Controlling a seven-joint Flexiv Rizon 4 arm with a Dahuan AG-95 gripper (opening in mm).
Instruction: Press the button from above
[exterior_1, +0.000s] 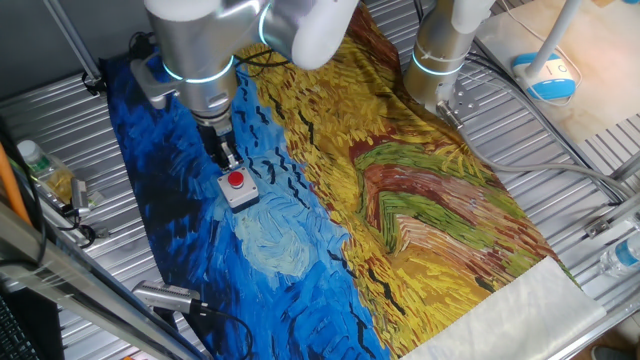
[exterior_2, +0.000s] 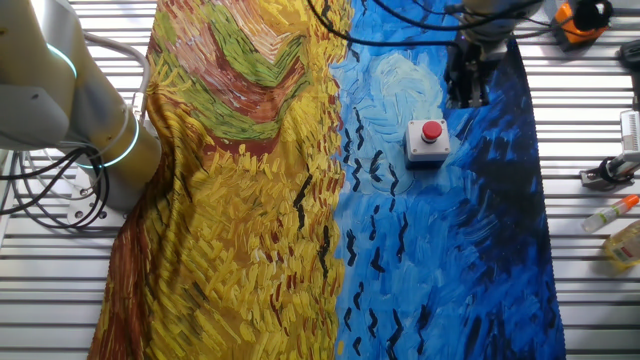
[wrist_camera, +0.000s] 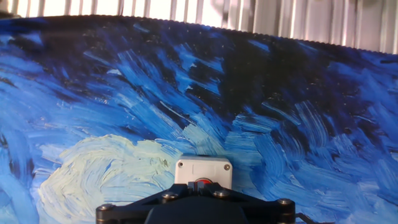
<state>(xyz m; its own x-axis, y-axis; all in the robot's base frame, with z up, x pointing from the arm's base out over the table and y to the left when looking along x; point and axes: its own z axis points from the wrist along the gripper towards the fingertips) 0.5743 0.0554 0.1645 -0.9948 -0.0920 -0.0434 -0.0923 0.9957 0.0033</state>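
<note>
The button (exterior_1: 236, 181) is a small red cap on a light grey square box, standing on the blue part of the painted cloth (exterior_1: 400, 200). It also shows in the other fixed view (exterior_2: 432, 131) and at the bottom of the hand view (wrist_camera: 203, 168), partly hidden behind the fingers. My gripper (exterior_1: 228, 160) hangs pointing down, with its tips well above and slightly beside the button. In the other fixed view the gripper (exterior_2: 467, 95) sits up and right of the button. In the hand view the two fingertips (wrist_camera: 196, 186) touch each other and hold nothing.
A second arm's base (exterior_1: 440, 60) stands at the cloth's far edge and also shows in the other fixed view (exterior_2: 100, 130). Bottles (exterior_1: 45, 170) and a metal cylinder (exterior_1: 165, 297) lie on the slatted table beside the cloth. A blue and white device (exterior_1: 545, 75) sits at the back right.
</note>
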